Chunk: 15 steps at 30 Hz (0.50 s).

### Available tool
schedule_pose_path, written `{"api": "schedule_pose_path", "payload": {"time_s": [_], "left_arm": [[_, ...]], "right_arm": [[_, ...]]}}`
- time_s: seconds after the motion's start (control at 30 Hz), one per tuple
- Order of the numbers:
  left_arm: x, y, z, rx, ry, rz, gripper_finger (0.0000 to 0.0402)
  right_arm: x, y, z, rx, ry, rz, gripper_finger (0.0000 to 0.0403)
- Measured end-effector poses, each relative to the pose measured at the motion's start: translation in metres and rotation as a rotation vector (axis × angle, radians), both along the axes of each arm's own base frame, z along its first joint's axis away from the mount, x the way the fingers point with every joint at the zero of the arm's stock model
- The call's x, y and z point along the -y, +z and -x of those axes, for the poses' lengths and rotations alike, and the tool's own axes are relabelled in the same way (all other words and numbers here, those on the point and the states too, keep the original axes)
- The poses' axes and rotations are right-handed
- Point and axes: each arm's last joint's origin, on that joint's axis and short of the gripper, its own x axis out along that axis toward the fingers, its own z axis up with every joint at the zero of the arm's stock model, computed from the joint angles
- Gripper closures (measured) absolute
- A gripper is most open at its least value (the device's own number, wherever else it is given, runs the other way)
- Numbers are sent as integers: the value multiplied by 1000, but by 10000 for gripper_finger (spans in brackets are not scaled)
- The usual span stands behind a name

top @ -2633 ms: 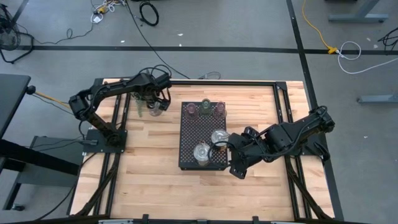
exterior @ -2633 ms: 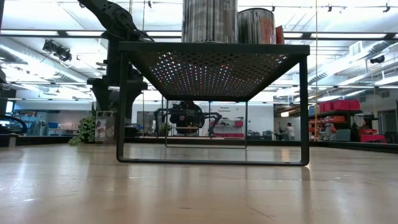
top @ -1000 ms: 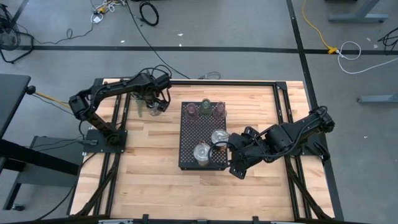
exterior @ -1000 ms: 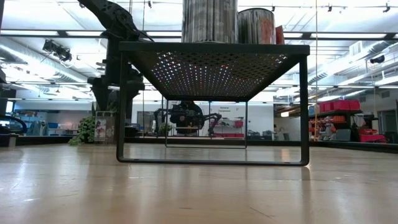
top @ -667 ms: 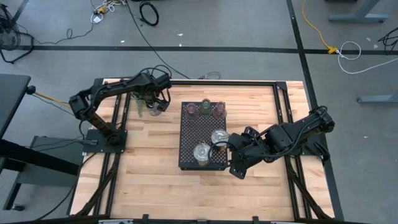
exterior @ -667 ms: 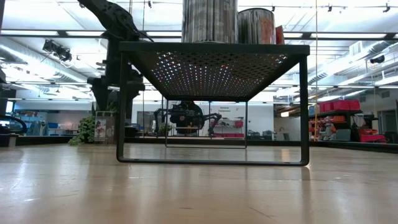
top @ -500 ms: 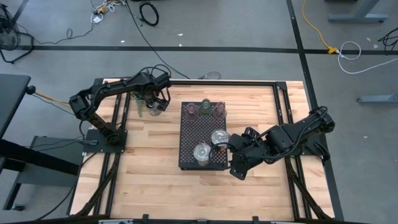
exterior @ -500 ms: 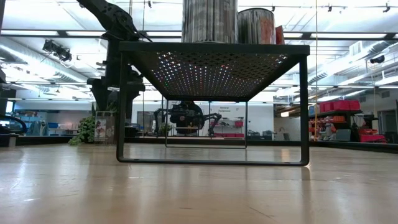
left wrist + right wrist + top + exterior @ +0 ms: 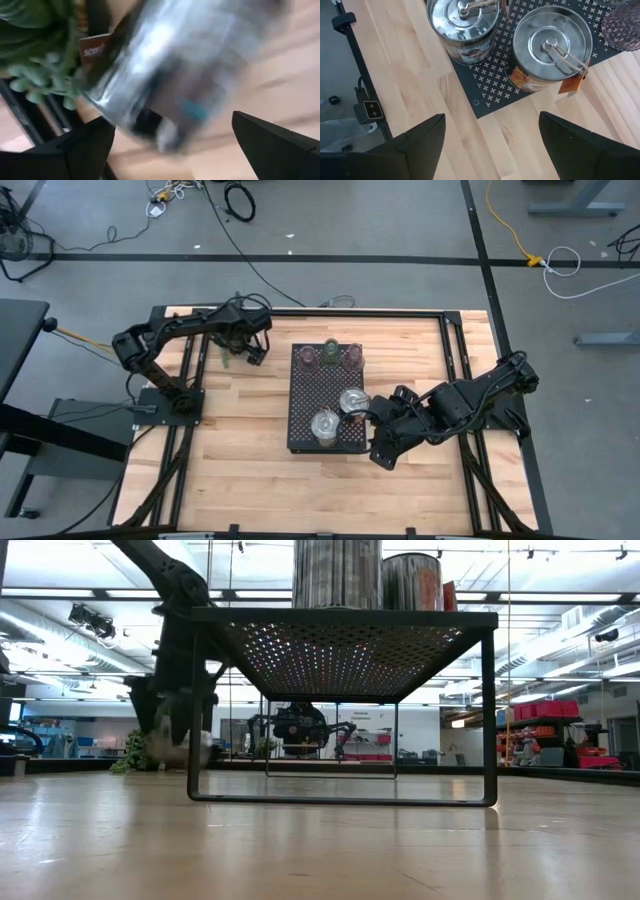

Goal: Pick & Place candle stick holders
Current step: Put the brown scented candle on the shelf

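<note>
A silvery clear-glass candle stick holder (image 9: 185,75) stands on the table at the far left, beside the potted plant (image 9: 228,360). My left gripper (image 9: 247,350) (image 9: 174,120) is open and comes down over it, one finger on either side; the picture is blurred and no touch shows. On the black tray (image 9: 300,410) stand two silvery holders (image 9: 462,22) (image 9: 547,47), two pinkish-brown ones (image 9: 310,357) (image 9: 352,357) and a pale green one (image 9: 331,347). My right gripper (image 9: 370,432) (image 9: 492,117) hangs open above the tray's near right corner.
The tray stands on legs (image 9: 195,710), raised above the wooden table (image 9: 240,470). Dark frame rails (image 9: 190,440) run along the table's left and right sides. Bare wood lies near the front edge.
My left gripper has come down over the silvery holder beside the plant, staying open. In the low view the left arm has dropped and shifted toward the table's left. My right arm has kept still.
</note>
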Motion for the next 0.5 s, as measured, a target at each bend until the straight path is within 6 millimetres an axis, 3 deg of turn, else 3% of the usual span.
{"api": "schedule_pose_path", "payload": {"time_s": [0.5], "left_arm": [[-1,20,-16,81,-16,-37,2]], "right_arm": [[0,1,-2,21,14,25,85]]}}
